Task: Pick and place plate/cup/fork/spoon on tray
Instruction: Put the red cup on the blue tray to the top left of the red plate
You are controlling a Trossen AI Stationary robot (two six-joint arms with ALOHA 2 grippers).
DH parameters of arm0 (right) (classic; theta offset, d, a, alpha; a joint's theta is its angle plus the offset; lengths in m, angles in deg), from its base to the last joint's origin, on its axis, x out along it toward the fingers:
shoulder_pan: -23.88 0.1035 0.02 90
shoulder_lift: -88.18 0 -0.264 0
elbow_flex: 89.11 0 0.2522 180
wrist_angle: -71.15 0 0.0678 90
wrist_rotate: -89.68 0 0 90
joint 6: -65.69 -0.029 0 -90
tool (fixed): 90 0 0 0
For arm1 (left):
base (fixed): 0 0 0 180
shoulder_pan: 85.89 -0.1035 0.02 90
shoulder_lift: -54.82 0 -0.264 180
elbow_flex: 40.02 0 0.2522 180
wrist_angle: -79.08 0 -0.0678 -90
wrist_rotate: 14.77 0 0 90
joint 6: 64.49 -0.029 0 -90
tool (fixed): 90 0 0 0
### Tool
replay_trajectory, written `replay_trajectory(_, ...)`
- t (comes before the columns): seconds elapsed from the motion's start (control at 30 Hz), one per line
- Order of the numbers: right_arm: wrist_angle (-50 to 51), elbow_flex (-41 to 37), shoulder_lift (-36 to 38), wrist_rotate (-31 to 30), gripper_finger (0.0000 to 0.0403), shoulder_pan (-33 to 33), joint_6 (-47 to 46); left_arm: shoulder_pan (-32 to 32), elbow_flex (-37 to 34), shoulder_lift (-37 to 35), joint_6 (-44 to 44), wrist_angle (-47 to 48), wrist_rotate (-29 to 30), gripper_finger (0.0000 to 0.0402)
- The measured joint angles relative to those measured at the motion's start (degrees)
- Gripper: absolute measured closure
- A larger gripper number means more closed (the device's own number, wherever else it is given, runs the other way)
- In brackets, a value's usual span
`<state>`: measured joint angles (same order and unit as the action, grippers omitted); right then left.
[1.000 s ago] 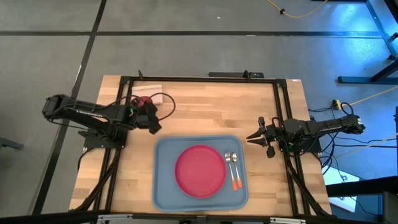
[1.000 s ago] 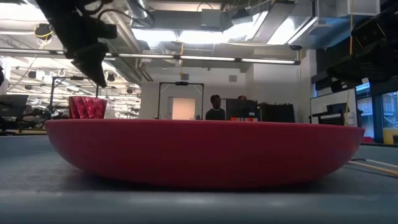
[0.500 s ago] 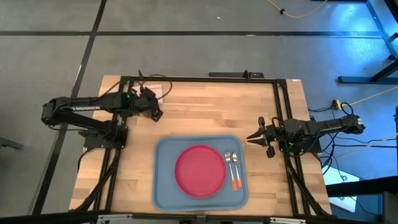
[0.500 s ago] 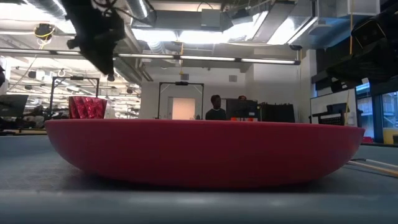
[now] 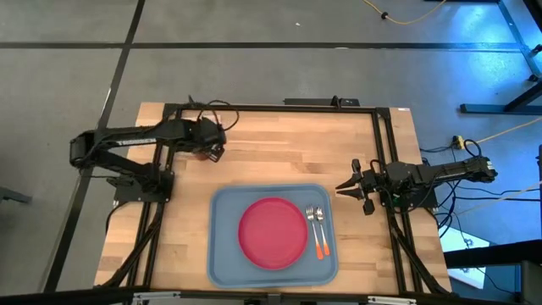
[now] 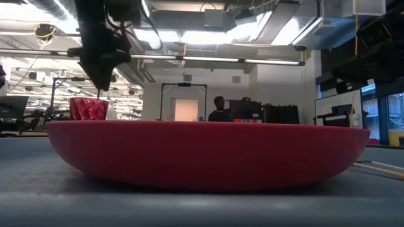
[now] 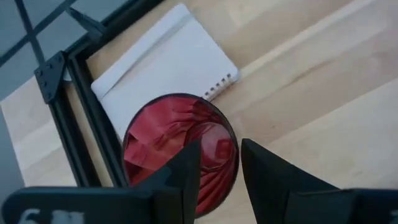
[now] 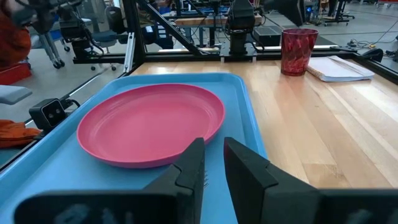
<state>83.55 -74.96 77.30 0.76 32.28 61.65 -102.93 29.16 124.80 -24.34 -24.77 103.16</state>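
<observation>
The whole bench [image 5: 271, 144] is seen from straight overhead in the high view. The low view is taken level from the tray's surface, with the plate [image 6: 208, 154] close and the room behind. The cup [image 7: 180, 146] is looked down on closely from the left wrist. Plate, tray [image 8: 249, 124] and cup are shared by the right wrist view.

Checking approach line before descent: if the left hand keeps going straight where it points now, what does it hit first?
Most likely the cup: the left hand points down at it, open fingers straddling the rim nearest the wrist camera. The height above it is unclear. The pale notebook lies just beyond, off that line.
</observation>
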Motion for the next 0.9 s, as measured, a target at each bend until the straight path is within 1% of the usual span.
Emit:
replay_trajectory(0.17, 0.0, 0.0, 0.0, 0.0, 0.0337, 0.0, 0.0, -0.7, 0.0, 4.6, -0.2, 0.0, -0.6, 0.0294)
replay_trajectory(0.33, 0.0, 0.0, 0.0, 0.0, 0.0337, 0.0, 0.0, -0.7, 0.0, 7.5, -0.2, 0.0, -0.7, 0.0294)
replay_trajectory(0.63, 0.0, 0.0, 0.0, 0.0, 0.0337, 0.0, 0.0, -0.7, -0.1, 9.8, -0.2, 0.0, -4.0, 0.0294)
replay_trajectory(0.8, 0.0, 0.0, 0.0, 0.0, 0.0337, 0.0, 0.0, -0.7, -0.1, 10.2, -0.2, 0.0, -3.9, 0.0294)
replay_trajectory(0.9, 0.0, 0.0, 0.0, 0.0, 0.0337, 0.0, 0.0, -0.7, -0.1, 10.2, -0.2, 0.1, -3.5, 0.0303)
